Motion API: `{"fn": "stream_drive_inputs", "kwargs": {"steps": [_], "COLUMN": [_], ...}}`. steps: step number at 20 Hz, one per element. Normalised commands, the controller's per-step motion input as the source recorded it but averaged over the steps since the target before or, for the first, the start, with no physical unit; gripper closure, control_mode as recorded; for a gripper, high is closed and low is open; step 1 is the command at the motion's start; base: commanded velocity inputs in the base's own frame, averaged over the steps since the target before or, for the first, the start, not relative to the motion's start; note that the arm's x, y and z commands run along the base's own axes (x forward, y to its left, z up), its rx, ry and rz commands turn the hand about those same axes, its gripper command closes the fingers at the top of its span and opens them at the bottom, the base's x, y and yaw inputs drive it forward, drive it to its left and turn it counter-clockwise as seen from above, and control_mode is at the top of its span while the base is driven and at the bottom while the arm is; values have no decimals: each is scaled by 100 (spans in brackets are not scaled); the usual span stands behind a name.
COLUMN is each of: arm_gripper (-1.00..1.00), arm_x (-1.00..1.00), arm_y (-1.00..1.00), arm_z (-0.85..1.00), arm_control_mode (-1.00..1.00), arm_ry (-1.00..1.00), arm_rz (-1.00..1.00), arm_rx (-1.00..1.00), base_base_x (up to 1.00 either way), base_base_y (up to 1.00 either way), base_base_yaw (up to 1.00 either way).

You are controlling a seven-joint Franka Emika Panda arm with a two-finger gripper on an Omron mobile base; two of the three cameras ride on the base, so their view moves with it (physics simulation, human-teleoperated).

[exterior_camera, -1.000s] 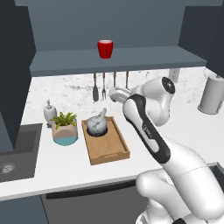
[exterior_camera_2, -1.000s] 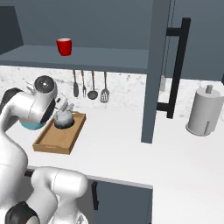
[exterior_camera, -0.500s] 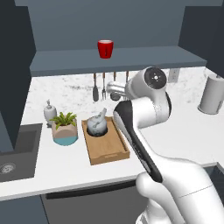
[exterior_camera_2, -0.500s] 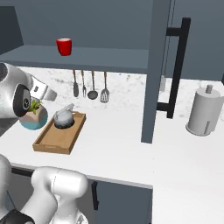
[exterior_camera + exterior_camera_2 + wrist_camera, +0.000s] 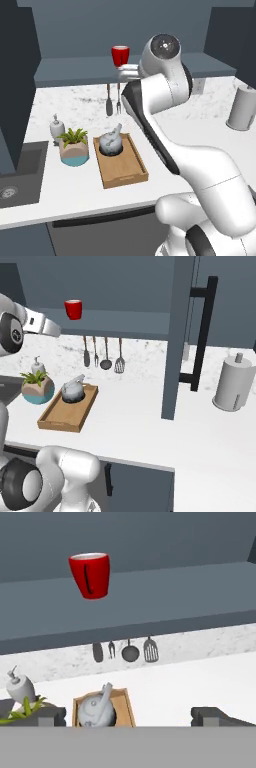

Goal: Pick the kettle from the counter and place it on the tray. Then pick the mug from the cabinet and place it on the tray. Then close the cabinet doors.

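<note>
On the cabinet shelf the mug (image 5: 90, 574) stands upright, ahead and left of the gripper (image 5: 129, 716). Its jaws are spread wide, empty.

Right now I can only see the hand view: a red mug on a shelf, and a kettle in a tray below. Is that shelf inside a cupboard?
Observer: Yes. An open door with a long black handle stands out to the right of the mug.
Visitor: What else is over on that side?
Observer: A paper towel roll stands upright on the counter, beyond the door.
Visitor: And past the plant at the other end?
Observer: A sink is set into the counter, just left of the plant.
</note>
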Motion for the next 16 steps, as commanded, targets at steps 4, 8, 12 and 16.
{"fn": "stream_drive_inputs", "kwargs": {"steps": [4, 8, 12, 16], "arm_gripper": [-100, -100, -100, -100], "arm_x": [29, 51, 58, 49], "arm_y": [0, -14, -12, 0], "arm_z": [12, -24, -6, 1], "arm_control_mode": [-100, -100, -100, -100], "arm_ry": [2, 0, -6, -14], "arm_rz": [0, 0, 2, 1], "arm_rx": [-5, -2, -1, 0], "base_base_x": [0, 0, 0, 0], "base_base_y": [0, 0, 0, 0], "base_base_yaw": [0, 0, 0, 0]}}
